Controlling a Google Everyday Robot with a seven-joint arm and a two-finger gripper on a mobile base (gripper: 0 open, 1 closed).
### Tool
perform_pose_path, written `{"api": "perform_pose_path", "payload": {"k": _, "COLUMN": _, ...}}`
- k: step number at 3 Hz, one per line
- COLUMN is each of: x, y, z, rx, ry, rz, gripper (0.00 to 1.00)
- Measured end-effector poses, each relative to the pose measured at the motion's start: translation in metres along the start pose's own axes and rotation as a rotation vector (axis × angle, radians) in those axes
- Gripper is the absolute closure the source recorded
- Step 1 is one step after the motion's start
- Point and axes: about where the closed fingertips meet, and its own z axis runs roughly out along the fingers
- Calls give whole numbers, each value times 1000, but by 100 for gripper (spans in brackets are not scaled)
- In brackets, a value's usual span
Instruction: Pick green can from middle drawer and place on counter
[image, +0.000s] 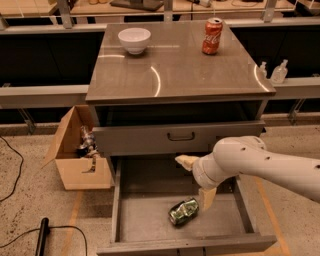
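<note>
**Q:** Where did the green can lie relative to the gripper?

**A:** On my feed, the can lay on its side on the bare floor of the open middle drawer, toward the front. The gripper hung over the drawer, above and just right of the can. Its two cream fingers were spread wide and held nothing. The lower finger's tip stood just beside the can's right end; I could not tell whether it touched.

**Q:** What did you count?

**A:** One green can. One red cola can and one white bowl, standing well apart at the back of the counter. One cardboard box left of the drawer. Two small clear bottles beyond the counter's right edge.

**Q:** Materials and shapes?

**A:** The green can was dented, shiny metal. The drawer was flat, grey and low-walled. The counter was a glossy, reflective grey-brown slab. The closed drawer front above carried a dark loop handle.
</note>
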Motion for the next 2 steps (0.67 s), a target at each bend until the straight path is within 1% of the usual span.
{"api": "perform_pose_path", "payload": {"k": 1, "x": 10, "y": 2, "z": 36, "rx": -32, "ry": -22, "rz": -30, "gripper": 0}}
{"api": "perform_pose_path", "payload": {"k": 2, "x": 12, "y": 6, "z": 67, "rx": -75, "ry": -45, "rz": -75, "gripper": 0}}
